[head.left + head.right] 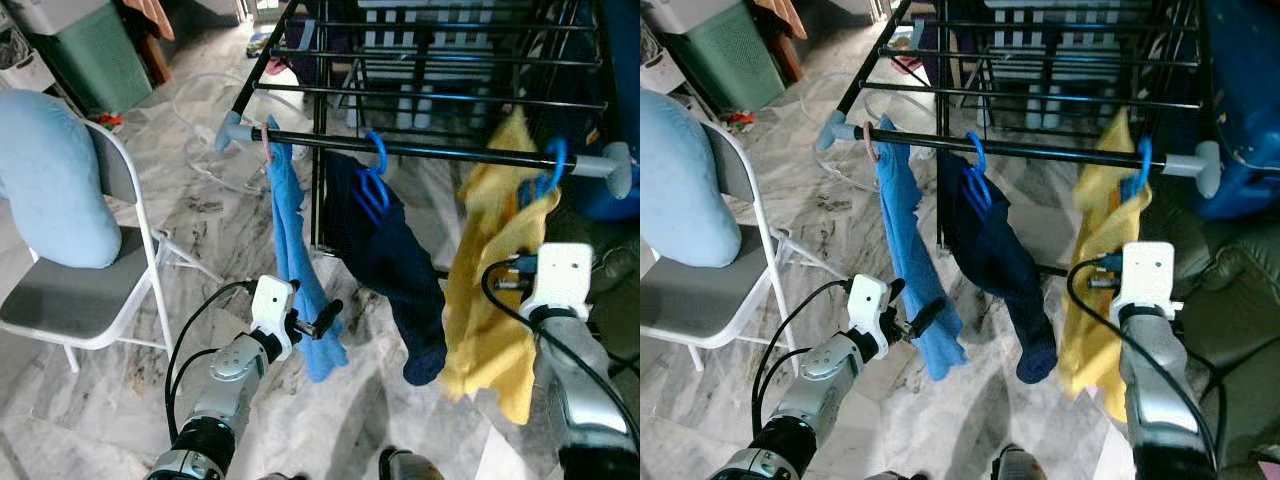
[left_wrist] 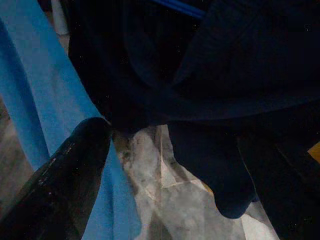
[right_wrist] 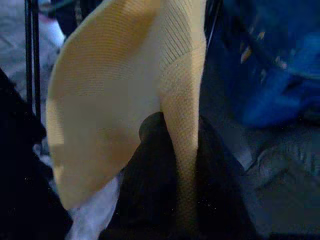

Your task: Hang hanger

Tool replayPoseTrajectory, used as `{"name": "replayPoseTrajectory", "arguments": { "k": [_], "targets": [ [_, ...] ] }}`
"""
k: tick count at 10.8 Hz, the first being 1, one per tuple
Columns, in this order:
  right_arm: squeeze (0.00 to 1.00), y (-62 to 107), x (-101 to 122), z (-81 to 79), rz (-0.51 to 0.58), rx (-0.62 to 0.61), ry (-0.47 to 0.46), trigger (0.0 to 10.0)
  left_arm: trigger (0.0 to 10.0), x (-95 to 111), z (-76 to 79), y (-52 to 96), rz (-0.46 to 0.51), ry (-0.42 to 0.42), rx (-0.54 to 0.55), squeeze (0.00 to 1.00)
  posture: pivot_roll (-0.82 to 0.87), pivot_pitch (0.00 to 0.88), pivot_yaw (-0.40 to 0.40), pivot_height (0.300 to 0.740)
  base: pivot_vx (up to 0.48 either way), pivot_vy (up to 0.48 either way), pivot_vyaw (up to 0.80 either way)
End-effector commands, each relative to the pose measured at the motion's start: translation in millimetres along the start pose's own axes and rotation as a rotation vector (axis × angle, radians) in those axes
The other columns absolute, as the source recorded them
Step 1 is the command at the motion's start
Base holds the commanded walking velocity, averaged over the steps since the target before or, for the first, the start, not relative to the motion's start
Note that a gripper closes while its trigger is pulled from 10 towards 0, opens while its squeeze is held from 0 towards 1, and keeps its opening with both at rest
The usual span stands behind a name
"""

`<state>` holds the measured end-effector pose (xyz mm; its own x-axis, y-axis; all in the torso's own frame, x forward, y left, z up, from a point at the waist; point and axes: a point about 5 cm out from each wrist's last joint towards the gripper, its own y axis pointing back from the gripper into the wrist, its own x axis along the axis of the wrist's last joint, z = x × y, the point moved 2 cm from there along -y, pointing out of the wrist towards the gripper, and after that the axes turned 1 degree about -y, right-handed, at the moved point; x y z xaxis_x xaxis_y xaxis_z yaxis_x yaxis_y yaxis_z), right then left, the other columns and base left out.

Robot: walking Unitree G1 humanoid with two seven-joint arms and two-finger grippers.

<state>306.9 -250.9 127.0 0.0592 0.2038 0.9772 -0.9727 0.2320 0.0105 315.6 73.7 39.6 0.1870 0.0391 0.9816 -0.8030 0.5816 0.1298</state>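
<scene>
Three garments hang from the front rail [image 1: 450, 152] of a black drying rack. A blue towel [image 1: 295, 260] hangs on a pink hanger [image 1: 266, 148], a navy garment [image 1: 395, 265] on a blue hanger [image 1: 374, 175], and a yellow garment [image 1: 490, 300] on another blue hanger [image 1: 550, 165], whose hook sits over the rail. My left gripper [image 1: 318, 318] is open, low beside the blue towel's lower end. My right gripper [image 3: 182, 190] is up against the yellow garment, with a strip of its cloth between the fingers. In the eye views its white wrist block [image 1: 558, 275] hides the fingers.
A folding chair [image 1: 90, 300] with a light blue cushion [image 1: 50, 175] stands to my left. A green bin [image 1: 85, 50] is at the back left. A blue bag [image 1: 1245, 90] and a dark sofa [image 1: 1230, 310] are on the right. Marble floor [image 1: 200, 210] lies under the rack.
</scene>
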Motion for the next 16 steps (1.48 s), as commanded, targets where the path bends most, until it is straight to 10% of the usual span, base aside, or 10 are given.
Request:
{"name": "replayPoseTrajectory", "arguments": {
  "k": [1, 2, 3, 9, 16],
  "targets": [
    [0.0, 6.0, 9, -2.6, 0.068, 0.005, -0.008, 1.6, 10.0, -6, -3.9, 4.2, -0.023, -0.005, 0.009, 0.0, -0.21, 0.165, 0.136, 0.74, 0.0, 0.0, 0.0],
    [0.0, 19.0, 2, -2.9, 0.079, 0.007, -0.003, 2.1, 10.0, -5, -4.7, 4.2, -0.021, -0.004, 0.012, 0.0, -0.21, 0.172, 0.139, 0.74, 0.0, 0.0, 0.0],
    [0.0, 28.3, -11, -5.0, 0.05, 0.01, -0.01, 10.0, 10.0, -5, -5.9, 4.1, -0.019, -0.007, 0.027, 0.0, -0.22, 0.178, 0.14, 0.74, 0.0, 0.0, 0.0],
    [0.0, 59.6, -52, -0.9, -0.05, -0.058, -0.067, 10.0, 10.0, -15, -7.3, 0.0, -0.09, -0.023, 0.113, 0.0, -0.26, 0.191, 0.142, 0.74, -0.103, 0.0, 0.0],
    [0.0, 50.8, -52, -11.4, -0.073, -0.025, -0.113, 10.0, 10.0, -18, -11.3, -0.1, -0.094, 0.019, 0.189, 0.0, -0.25, 0.156, 0.077, 0.74, -0.398, 0.0, 0.0]
  ]
}}
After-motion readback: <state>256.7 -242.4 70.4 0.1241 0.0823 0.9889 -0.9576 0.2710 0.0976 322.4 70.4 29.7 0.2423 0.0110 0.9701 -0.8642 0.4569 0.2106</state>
